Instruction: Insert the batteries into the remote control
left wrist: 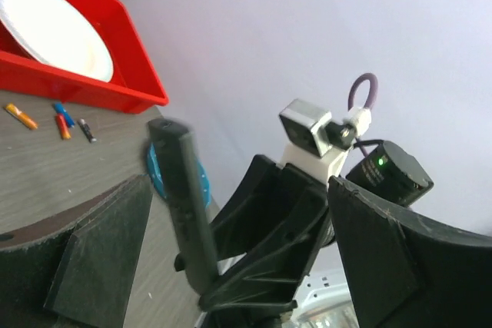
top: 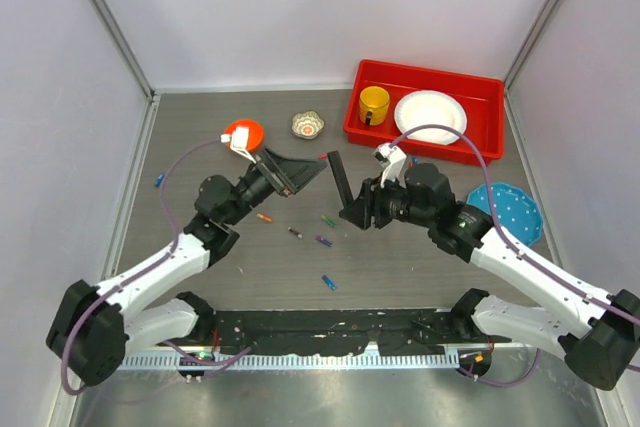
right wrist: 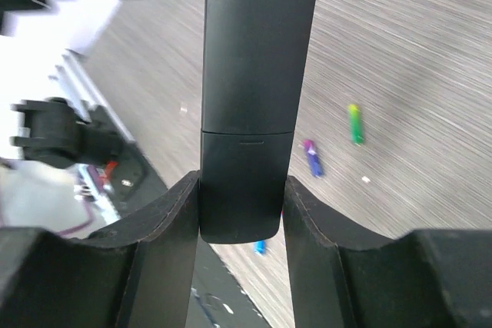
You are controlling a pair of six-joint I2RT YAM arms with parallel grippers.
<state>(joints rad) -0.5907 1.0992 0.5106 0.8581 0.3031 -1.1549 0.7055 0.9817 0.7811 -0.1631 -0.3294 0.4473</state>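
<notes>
Desk (top: 400,277) is grey woodgrain, and the red tray (top: 352,125) at its far right is my reference. The left gripper (top: 302,175) sits left of the tray's near-left corner with fingers spread wide, gripping nothing. The right gripper (right wrist: 240,213) is just in front of that same corner, fingers clamped on the lower end of the remote control (right wrist: 257,51). The remote is raised off the desk, roughly upright, its top end level with the tray's near-left corner. The right wrist view shows a cover seam across the remote just above the grip. A blue plate (top: 515,209) lies off the tray's near-right corner. A white plate (top: 430,115) is inside the tray, with a yellow mug (top: 375,104) to its left, also inside. An orange dish (top: 243,133) is well left of the tray and a small fluted cup (top: 308,125) sits between them. The batteries are loose on the desk, left of the tray and nearer the arms: orange (top: 264,217), green (top: 328,220), purple (top: 323,241), blue (top: 328,282). One more blue one (top: 159,181) lies far left by the wall.
</notes>
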